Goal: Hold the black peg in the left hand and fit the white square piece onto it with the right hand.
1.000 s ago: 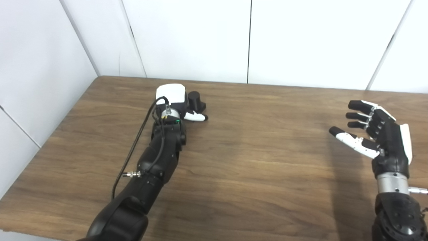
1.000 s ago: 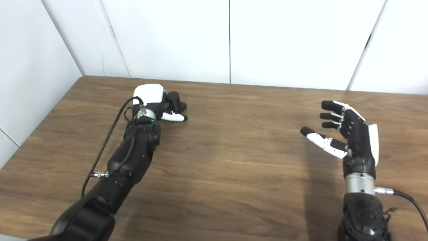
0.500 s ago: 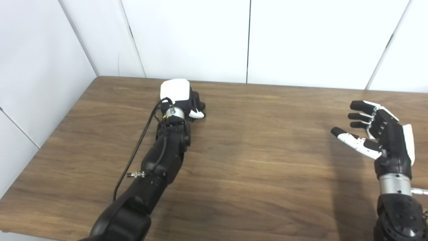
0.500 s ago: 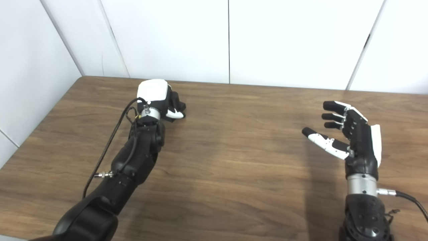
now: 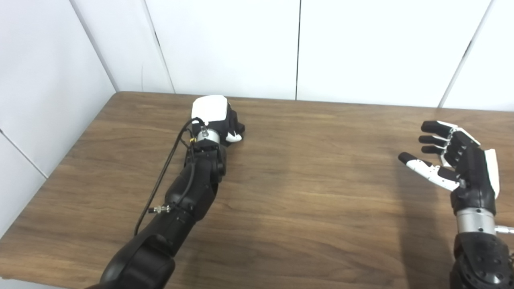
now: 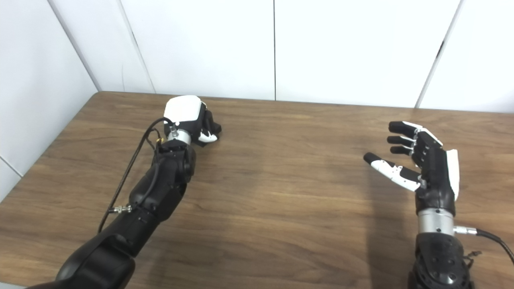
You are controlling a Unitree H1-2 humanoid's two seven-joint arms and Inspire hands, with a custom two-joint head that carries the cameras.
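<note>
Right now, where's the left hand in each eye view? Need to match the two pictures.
Left eye view: the left hand sits upper left of centre, on the far part of the table, fingers curled around something dark.
Right eye view: the same left hand appears further towards the picture's left, at about the same height.
Shared landmark: the vertical wall seam behind the table, to the right of the hand in both.

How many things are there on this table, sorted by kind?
Robot hands: 2, the left robot hand closed, the right robot hand open and empty.
Black peg: 1, mostly hidden in the left robot hand's grip.
White square piece: 0 in view.
Total: 3.
</note>
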